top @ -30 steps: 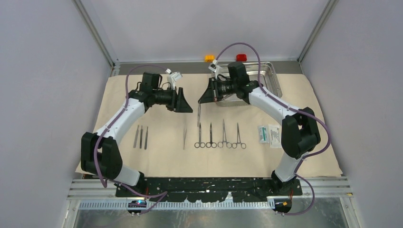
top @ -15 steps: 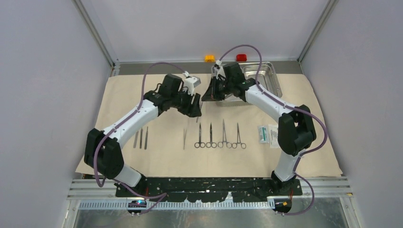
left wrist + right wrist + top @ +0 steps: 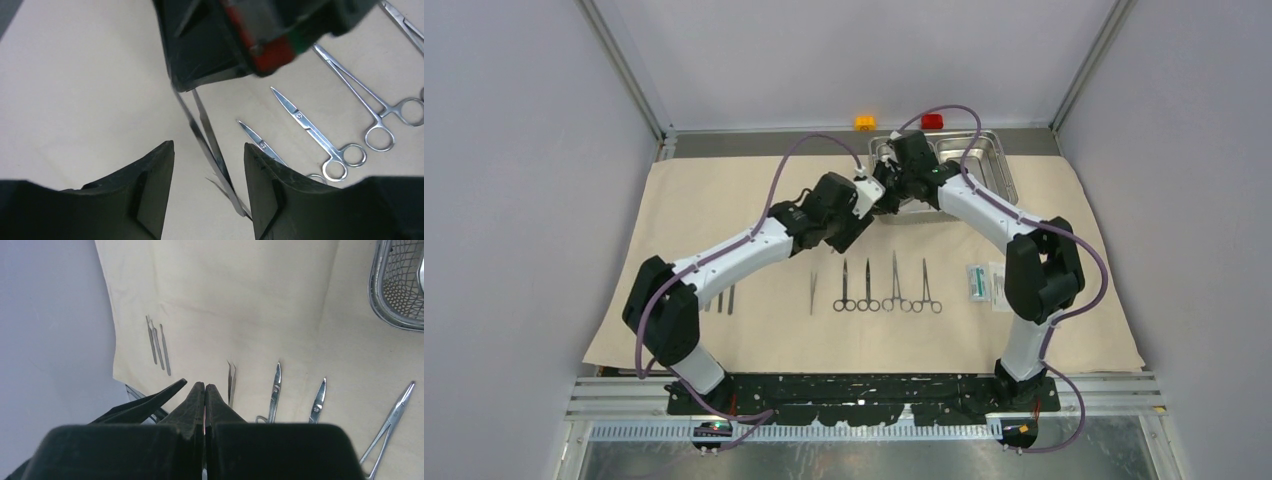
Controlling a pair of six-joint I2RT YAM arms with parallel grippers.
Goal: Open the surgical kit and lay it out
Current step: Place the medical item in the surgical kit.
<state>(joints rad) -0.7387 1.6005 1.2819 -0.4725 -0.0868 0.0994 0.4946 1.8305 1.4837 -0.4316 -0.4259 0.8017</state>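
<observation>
The big beige cloth [image 3: 724,190] is lying spread flat over the surface [image 3: 754,140]. The two-compartment steel tray [image 3: 1004,170] is standing at its far edge, right of centre.

Both arms are meeting above the middle of the cloth, just in front of the tray. The right gripper [image 3: 205,387] is holding its jaws pressed together on the top of a pair of hanging tweezers [image 3: 221,172], whose two thin steel blades are slanting down toward the cloth. The left gripper [image 3: 207,150] is hovering close beside it with its jaws standing moderately apart, one on each side of the hanging tweezers' lower end. Whether either jaw is touching the tip, I cannot tell.

The other instruments are lying in a row on the near half of the cloth, well apart from the grippers. From left to right:
- three straight handles [image 3: 157,342], partly hidden under the left arm in the top view;
- the laid-out tweezers [image 3: 813,290];
- two scissors [image 3: 856,288] side by side;
- two ring-handled clamps [image 3: 910,286];
- two white and teal packets [image 3: 989,283] beside the right arm.

An orange block [image 3: 864,122] and a red block [image 3: 932,121] are sitting on the surface just beyond the tray.
</observation>
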